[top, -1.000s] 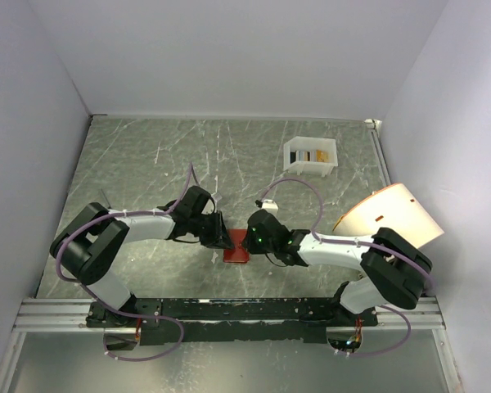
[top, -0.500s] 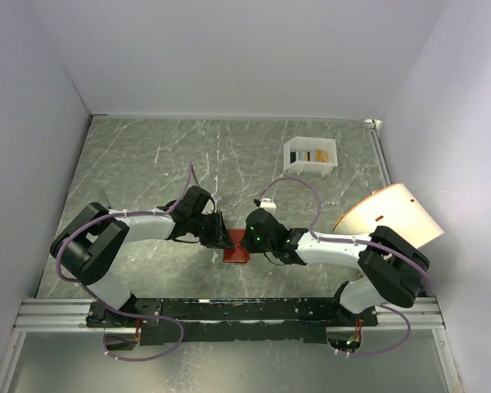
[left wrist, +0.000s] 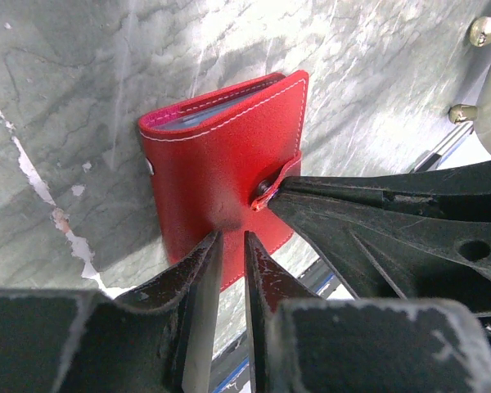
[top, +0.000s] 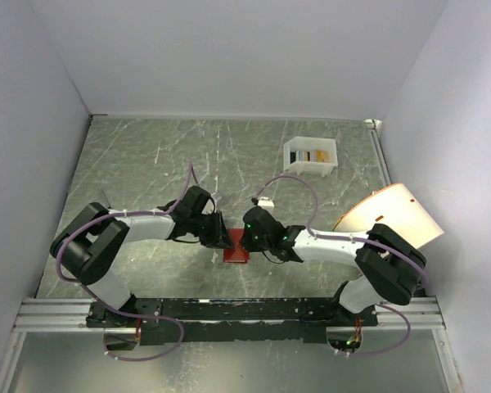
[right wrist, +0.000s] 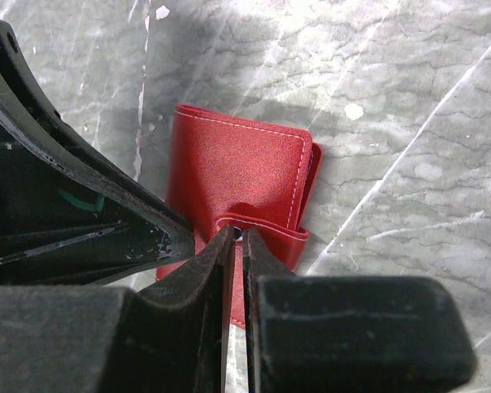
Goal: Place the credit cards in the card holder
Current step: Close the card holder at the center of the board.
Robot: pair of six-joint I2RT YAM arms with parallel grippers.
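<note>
barely started: wallet [top: 236,248] closed on the table [top: 147,164] front-centre, left claw [left wrist: 227,246] resting on its face, right claw [right wrist: 237,241] pinching the tab [right wrist: 262,225]. cards [top: 311,155] sit in the box [top: 295,164] far right, none loaded.

Grey marbled surface [top: 147,164], streaked with white scratches. Toward its far right, a white open-topped box [top: 309,169]. Leaning by the right wall, a pale orange fan-shaped board [top: 393,214]. Along the near edge, a metal rail [top: 57,315].
</note>
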